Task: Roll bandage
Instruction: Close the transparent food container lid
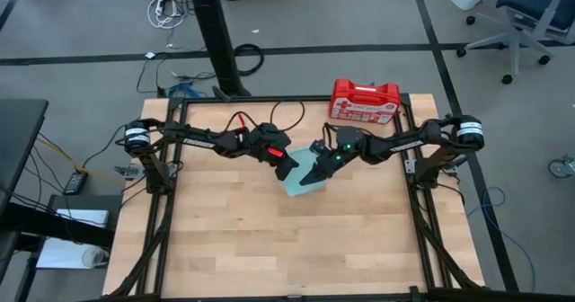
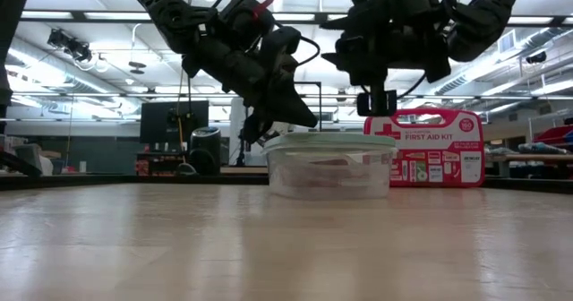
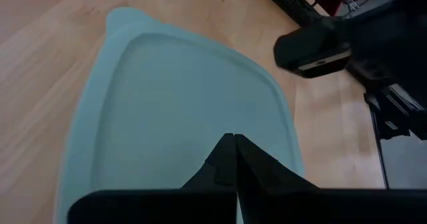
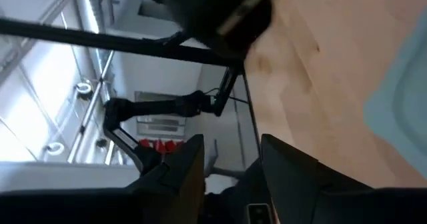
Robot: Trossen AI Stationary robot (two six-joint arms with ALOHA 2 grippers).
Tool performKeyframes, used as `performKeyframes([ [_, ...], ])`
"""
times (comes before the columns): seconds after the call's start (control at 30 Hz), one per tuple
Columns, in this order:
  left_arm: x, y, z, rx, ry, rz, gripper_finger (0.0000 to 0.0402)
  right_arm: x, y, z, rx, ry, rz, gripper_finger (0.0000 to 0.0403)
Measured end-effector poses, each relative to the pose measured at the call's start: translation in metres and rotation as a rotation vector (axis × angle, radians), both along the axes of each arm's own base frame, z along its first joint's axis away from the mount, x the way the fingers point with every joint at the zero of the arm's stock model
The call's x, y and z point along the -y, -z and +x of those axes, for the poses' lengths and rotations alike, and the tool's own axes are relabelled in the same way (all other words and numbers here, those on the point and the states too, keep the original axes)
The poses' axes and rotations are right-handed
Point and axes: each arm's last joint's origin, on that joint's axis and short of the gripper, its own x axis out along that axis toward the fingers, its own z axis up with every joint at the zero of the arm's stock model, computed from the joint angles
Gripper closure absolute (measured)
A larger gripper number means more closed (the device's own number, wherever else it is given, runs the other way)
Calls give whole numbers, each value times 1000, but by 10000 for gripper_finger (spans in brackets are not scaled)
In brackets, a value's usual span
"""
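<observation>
Something reddish, probably the bandage (image 2: 324, 164), sitting inside a clear lidded container (image 2: 330, 167) near the middle of the wooden table (image 1: 269, 239); too blurred through the plastic to say if rolled or loose. Pale teal lid (image 3: 180, 97) on top, flat, with a small tab at one corner. Left gripper (image 1: 288, 166) just above that lid at its left edge, tilted down, jaws pressed together with nothing between them. Right gripper (image 1: 310, 178) over the same lid from the other side, fingers (image 4: 180, 167) apart with a clear gap and holding nothing. Both grippers close to each other above the container, not touching as far as can be told. Red first-aid case (image 1: 364, 101) standing upright behind the container, toward the far right edge of the table, well apart from both arms.
</observation>
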Motion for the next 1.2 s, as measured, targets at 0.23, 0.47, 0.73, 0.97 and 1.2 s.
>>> performKeyframes([
  [0.23,0,0,0,8,17,25,401,-7,12,13,26,-30,129,254],
  [0.47,-1,0,0,0,-5,71,401,-8,43,25,165,-103,283,254],
  [0.73,-2,5,-3,-57,-23,109,400,-9,40,21,191,-132,286,254],
  [0.97,-1,9,-6,-113,-5,136,400,-13,12,9,279,-127,281,254],
  [1.2,-2,9,-6,-114,-6,141,400,-15,53,7,20,-68,337,253],
])
